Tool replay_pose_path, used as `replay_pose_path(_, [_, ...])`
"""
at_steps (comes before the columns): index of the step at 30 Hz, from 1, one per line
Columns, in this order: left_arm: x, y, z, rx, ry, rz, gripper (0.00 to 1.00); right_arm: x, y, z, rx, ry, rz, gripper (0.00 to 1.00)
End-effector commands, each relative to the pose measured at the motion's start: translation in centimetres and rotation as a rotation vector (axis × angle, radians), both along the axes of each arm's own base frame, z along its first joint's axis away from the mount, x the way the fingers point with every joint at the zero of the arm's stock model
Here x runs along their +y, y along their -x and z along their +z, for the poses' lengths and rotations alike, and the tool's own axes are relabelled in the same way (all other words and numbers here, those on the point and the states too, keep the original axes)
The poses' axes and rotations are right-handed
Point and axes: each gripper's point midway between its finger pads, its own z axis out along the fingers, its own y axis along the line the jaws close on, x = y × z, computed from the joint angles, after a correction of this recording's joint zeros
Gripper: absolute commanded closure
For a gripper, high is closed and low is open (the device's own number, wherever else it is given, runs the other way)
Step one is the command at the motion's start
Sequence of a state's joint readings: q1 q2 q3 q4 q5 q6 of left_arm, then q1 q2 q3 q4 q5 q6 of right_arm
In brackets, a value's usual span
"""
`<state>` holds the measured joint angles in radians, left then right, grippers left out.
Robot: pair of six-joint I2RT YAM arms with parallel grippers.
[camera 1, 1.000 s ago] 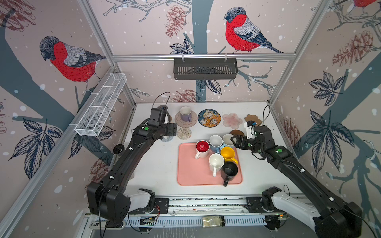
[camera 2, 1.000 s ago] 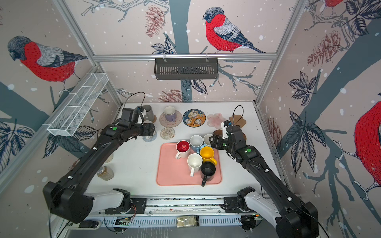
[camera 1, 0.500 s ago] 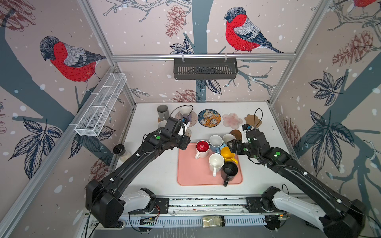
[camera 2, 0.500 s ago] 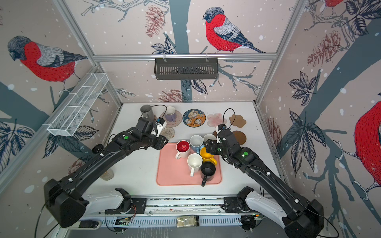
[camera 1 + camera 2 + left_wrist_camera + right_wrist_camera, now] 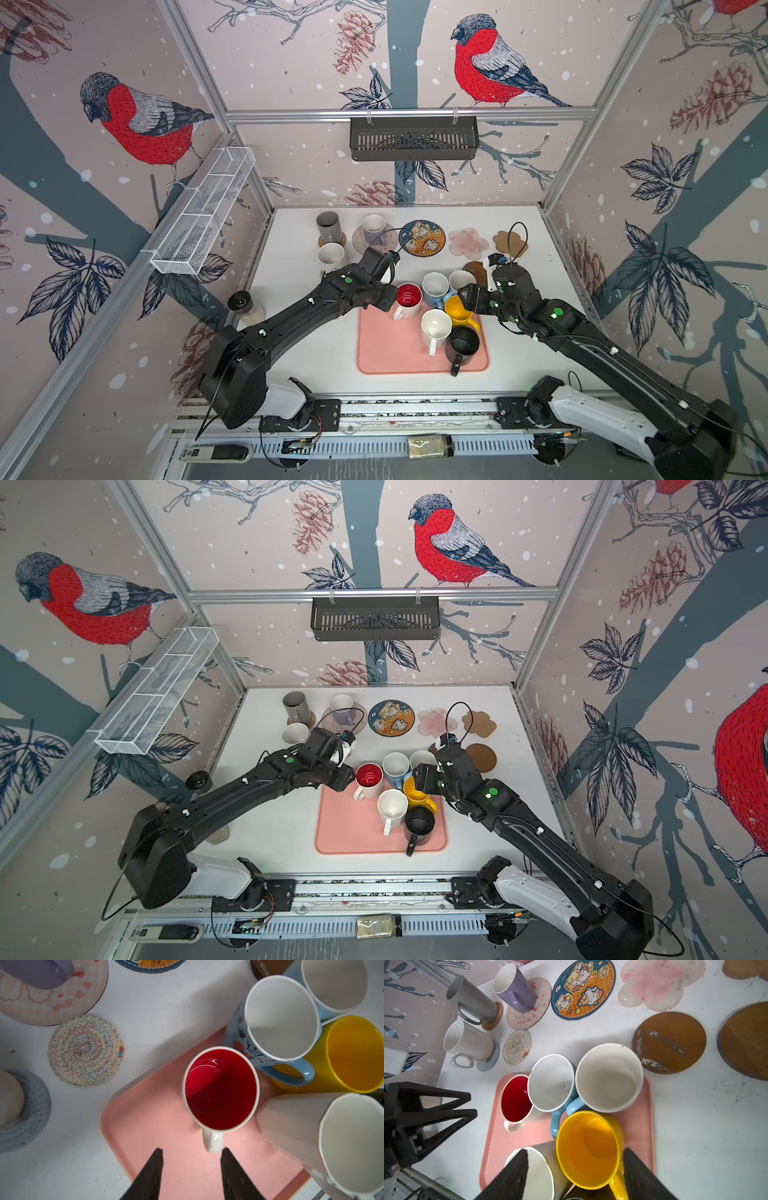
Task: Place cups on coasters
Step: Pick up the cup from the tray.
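White, scuffed worktop [image 5: 324, 365]; smooth pink tray [image 5: 386, 353] as reference. Left gripper [image 5: 192, 1149] over its corner: jaws spread, empty, just short of the handle of red-inside mug [image 5: 220, 1088]. Right gripper [image 5: 575, 1150]: jaws spread astride glossy yellow mug [image 5: 602, 1126], upright on tray.

Pink tray [image 5: 386, 357] on white table [image 5: 469, 216]. Black basket [image 5: 413, 139] on rear rail [image 5: 291, 115]. Wire basket [image 5: 203, 216], wall-mounted. Black-lidded jar [image 5: 245, 305], upright. Clear jar [image 5: 430, 446], lying sideways.
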<state>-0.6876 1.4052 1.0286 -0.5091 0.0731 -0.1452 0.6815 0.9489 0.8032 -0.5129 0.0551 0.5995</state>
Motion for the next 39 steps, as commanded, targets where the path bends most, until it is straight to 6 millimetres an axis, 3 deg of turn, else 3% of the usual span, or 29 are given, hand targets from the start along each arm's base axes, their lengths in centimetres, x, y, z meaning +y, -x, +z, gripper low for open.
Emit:
replay_pose_path(1, [-1.1, -0.7, -0.2, -0.027, 0.033, 0.023, 0.51, -0.3, -0.5, 0.2, -0.028, 0.016, -0.004, 0.28])
replay_pose_path(13, [-1.3, 1.4, -4.5, 0.044, -0.029, 0.016, 0.5, -1.2, -1.3, 0.0, -0.033, 0.01, 0.001, 0.27])
replay_pose_path(21, [-1.3, 1.0, -5.8, 0.05, -0.043, 0.04, 0.53, -1.3, -1.5, -0.4, -0.027, 0.008, 0.003, 0.27])
replay_pose_path(30, [-1.9, 0.7, -6.6, 0.064, -0.045, 0.04, 0.71, -1.7, -1.6, -0.7, -0.021, 0.014, 0.001, 0.27])
replay_pose_path(39, [-1.3, 0.7, -6.0, 0.059, -0.047, 0.068, 0.9, -1.8, -1.6, -0.7, -0.021, 0.007, 0.001, 0.27])
